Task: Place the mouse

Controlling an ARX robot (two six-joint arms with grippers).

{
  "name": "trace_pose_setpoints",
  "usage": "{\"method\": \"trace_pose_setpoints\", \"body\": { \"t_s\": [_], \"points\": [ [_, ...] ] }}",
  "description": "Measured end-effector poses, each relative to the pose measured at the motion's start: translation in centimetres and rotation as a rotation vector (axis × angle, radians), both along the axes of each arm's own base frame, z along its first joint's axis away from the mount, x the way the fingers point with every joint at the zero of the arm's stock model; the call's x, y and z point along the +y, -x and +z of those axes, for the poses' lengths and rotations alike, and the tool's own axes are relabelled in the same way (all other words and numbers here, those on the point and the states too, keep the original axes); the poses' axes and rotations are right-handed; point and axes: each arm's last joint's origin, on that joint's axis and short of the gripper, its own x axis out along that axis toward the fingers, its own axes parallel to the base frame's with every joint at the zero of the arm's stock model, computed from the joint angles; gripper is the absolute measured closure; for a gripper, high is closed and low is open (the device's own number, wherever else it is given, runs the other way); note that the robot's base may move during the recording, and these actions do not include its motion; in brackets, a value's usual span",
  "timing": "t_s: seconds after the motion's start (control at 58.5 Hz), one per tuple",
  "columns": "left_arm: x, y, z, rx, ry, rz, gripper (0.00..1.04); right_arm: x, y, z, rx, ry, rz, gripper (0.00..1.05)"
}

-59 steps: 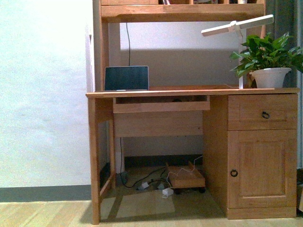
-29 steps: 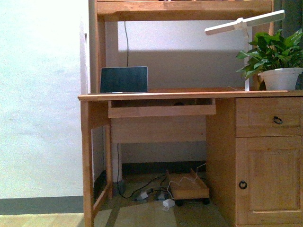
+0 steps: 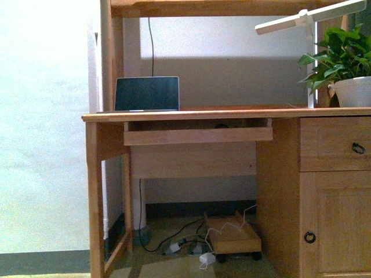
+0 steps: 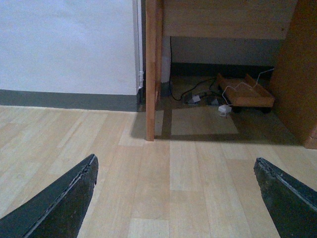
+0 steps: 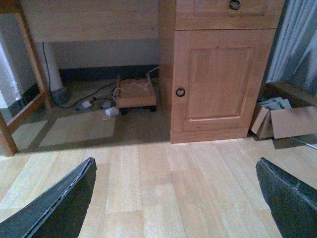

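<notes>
A small dark rounded shape, probably the mouse [image 3: 221, 125], lies on the pull-out tray [image 3: 197, 135] under the wooden desk top [image 3: 191, 114]; it is too small and shadowed to be sure. Neither arm shows in the front view. My left gripper [image 4: 176, 198] is open and empty, low over the wooden floor, facing the desk's left leg [image 4: 152, 74]. My right gripper [image 5: 176, 198] is open and empty over the floor, facing the desk's cabinet door [image 5: 218, 79].
A laptop [image 3: 146, 94] stands open at the desk's back left. A potted plant [image 3: 342, 69] and a white lamp [image 3: 307, 17] are at the right. Cables and a wheeled wooden stand [image 3: 232, 236] lie under the desk. A cardboard box [image 5: 282, 121] sits beside the cabinet.
The desk has grown larger in the front view and its left side has shifted left, so I have come closer to it. Nothing on the desk has moved.
</notes>
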Motion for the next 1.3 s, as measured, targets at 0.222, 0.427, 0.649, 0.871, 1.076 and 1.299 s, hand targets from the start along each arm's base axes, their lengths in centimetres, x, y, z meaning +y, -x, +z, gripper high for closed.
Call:
{"method": "trace_pose_setpoints", "body": {
  "t_s": [0.222, 0.427, 0.649, 0.871, 1.076, 1.299],
  "points": [
    [0.0, 0.0, 0.0, 0.0, 0.0, 0.0, 0.08, 0.0, 0.0, 0.0, 0.0, 0.0, -0.002, 0.07],
    [0.0, 0.0, 0.0, 0.0, 0.0, 0.001, 0.08, 0.0, 0.0, 0.0, 0.0, 0.0, 0.0, 0.07],
    [0.0, 0.0, 0.01, -0.001, 0.0, 0.0, 0.08, 0.0, 0.0, 0.01, -0.001, 0.0, 0.0, 0.07],
    [0.0, 0.0, 0.01, -0.001, 0.0, 0.001, 0.08, 0.0, 0.0, 0.0, 0.0, 0.0, 0.0, 0.07],
    [0.0, 0.0, 0.01, -0.001, 0.0, 0.001, 0.08, 0.0, 0.0, 0.0, 0.0, 0.0, 0.0, 0.07],
    [0.0, 0.01, 0.01, -0.001, 0.0, 0.0, 0.08, 0.0, 0.0, 0.0, 0.0, 0.0, 0.0, 0.07]
  ]
}}
